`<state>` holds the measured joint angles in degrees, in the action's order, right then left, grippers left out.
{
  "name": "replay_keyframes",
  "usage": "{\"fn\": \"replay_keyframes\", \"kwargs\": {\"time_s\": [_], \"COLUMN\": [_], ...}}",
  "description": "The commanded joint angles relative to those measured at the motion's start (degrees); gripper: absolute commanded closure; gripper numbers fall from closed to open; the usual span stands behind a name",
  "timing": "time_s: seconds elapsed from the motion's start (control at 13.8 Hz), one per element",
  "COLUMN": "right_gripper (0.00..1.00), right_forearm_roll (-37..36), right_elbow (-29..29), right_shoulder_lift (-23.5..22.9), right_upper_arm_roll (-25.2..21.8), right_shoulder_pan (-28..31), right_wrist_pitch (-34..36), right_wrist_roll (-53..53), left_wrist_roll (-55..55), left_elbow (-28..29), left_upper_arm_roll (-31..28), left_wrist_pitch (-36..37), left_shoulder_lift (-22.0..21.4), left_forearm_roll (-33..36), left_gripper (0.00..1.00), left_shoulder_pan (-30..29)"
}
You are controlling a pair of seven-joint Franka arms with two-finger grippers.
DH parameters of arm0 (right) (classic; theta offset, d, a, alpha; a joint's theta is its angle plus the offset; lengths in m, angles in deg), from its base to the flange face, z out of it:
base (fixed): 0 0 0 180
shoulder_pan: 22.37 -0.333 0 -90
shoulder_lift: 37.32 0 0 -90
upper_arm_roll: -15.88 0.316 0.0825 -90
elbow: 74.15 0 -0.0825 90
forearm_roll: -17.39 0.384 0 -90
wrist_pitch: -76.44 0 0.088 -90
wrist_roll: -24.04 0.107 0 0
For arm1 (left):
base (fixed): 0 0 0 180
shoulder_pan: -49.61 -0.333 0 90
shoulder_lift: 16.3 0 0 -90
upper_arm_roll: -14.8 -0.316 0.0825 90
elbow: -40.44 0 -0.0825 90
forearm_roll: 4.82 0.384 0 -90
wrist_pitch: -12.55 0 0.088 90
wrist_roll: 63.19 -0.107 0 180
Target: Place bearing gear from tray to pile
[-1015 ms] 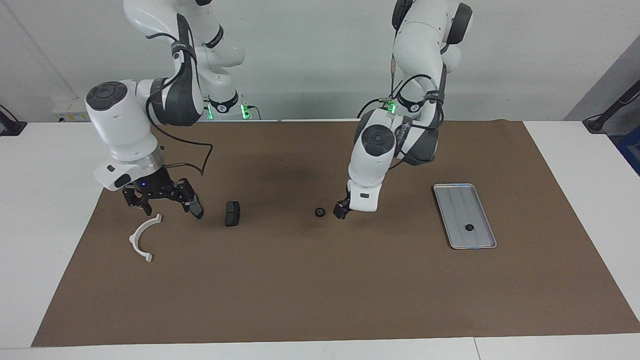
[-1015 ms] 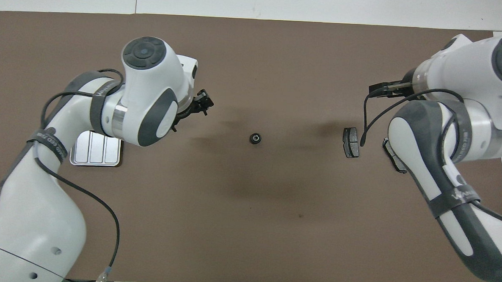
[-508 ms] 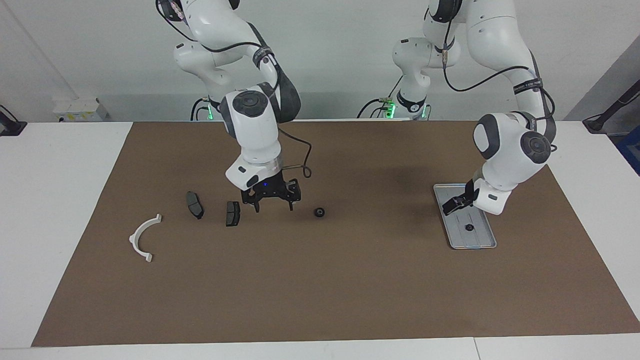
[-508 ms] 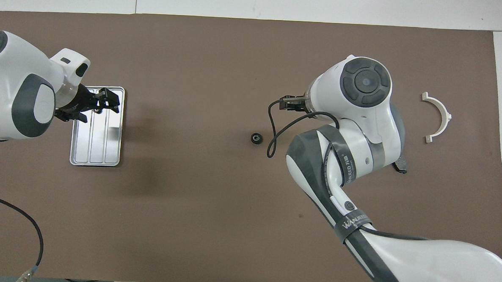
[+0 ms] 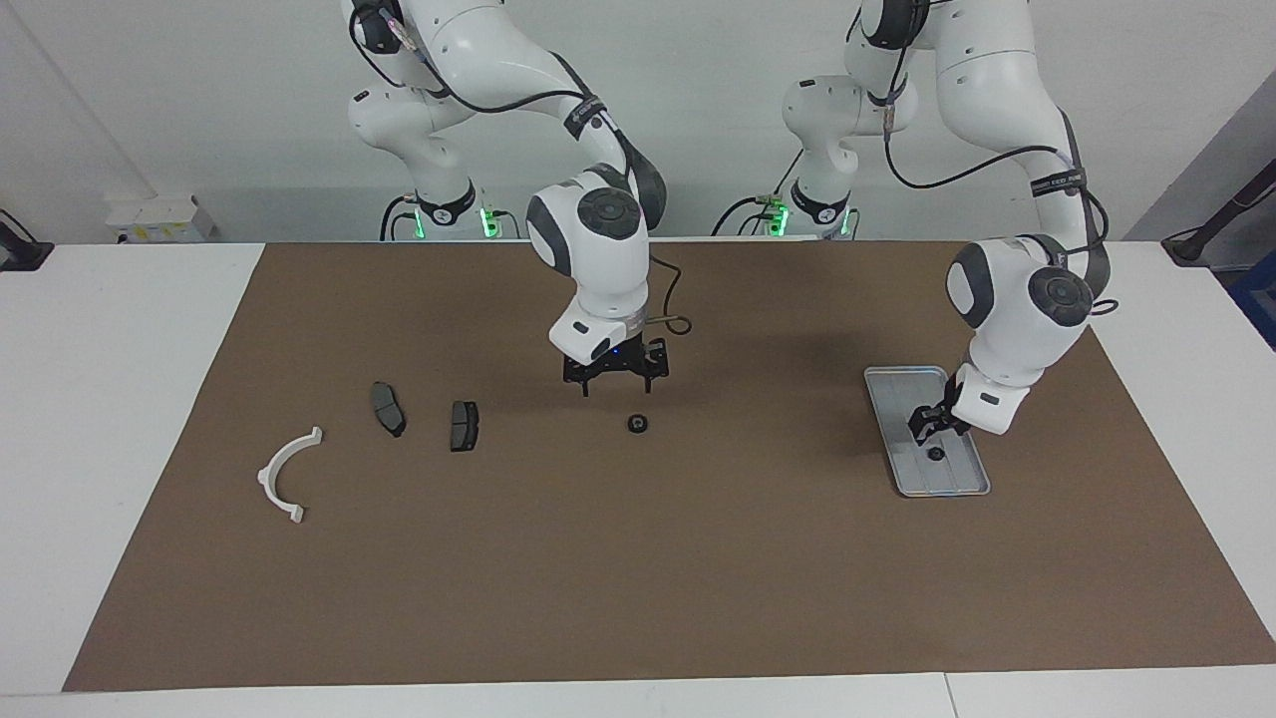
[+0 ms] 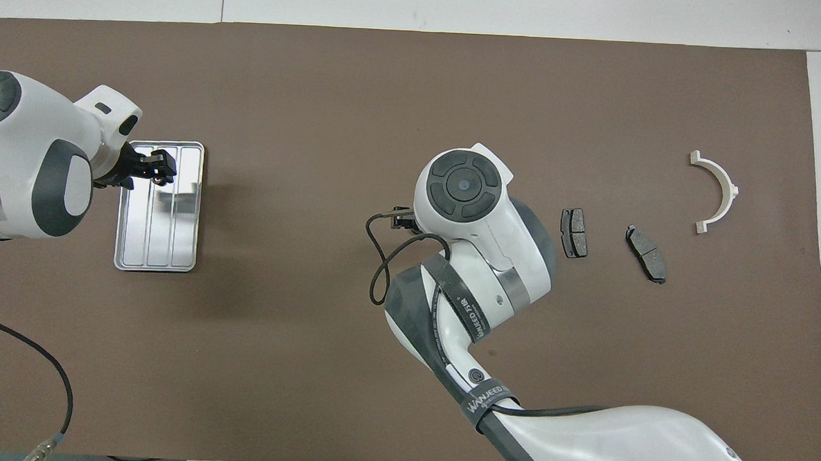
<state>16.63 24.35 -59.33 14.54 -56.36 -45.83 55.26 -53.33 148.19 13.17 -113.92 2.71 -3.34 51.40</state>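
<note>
One small black bearing gear lies in the silver tray toward the left arm's end of the table. My left gripper hangs just over that gear, above the tray, and holds nothing that I can see. Another bearing gear lies on the mat mid-table. My right gripper hovers open and empty above the mat beside it; from overhead the right wrist hides that gear. The pile is the white half-ring bracket and two dark brake pads.
A brown mat covers most of the white table. In the overhead view the brake pads and the bracket lie toward the right arm's end. The right arm's forearm stretches over the mat's middle.
My right gripper has moved from beside the brake pads to above the mid-table gear. My left gripper has shifted along the tray and come down closer to the gear in it.
</note>
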Motion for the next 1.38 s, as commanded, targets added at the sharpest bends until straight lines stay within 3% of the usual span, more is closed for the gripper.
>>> {"fn": "replay_keyframes", "kwargs": {"time_s": [0.0, 0.36, 1.09, 1.16, 1.31], "right_gripper": [0.01, 0.0, 0.01, 0.01, 0.01], "right_forearm_roll": [-0.46, -0.64, -1.25, -1.25, -1.25], "right_elbow": [-0.5, -0.5, -0.32, -0.23, -0.32], "right_shoulder_lift": [-3.11, -5.49, -7.69, -8.31, -8.49], "right_upper_arm_roll": [-0.24, -0.24, -0.24, -0.24, -0.24], "right_shoulder_pan": [-2.22, -2.04, -1.34, -1.34, -1.25], "right_wrist_pitch": [-2.34, -5.78, -9.12, -9.99, -10.27], "right_wrist_roll": [2.96, 2.09, 1.12, 1.12, 1.03], "left_wrist_roll": [-0.81, -0.81, -0.02, -0.02, -0.1], "left_elbow": [1.06, 1.76, 1.85, 2.03, 2.2], "left_upper_arm_roll": [0.31, 0.39, 0.48, 0.48, 0.48], "left_wrist_pitch": [-2.81, -6.6, -8.44, -8.36, -8.18], "left_shoulder_lift": [0.68, 2.53, 3.67, 3.58, 3.58], "left_forearm_roll": [1.24, 1.24, 0.62, 0.62, 0.62], "left_gripper": [0.35, 0.41, 0.46, 0.49, 0.81], "left_shoulder_pan": [-1.0, -1.88, -1.44, -1.44, -1.44]}}
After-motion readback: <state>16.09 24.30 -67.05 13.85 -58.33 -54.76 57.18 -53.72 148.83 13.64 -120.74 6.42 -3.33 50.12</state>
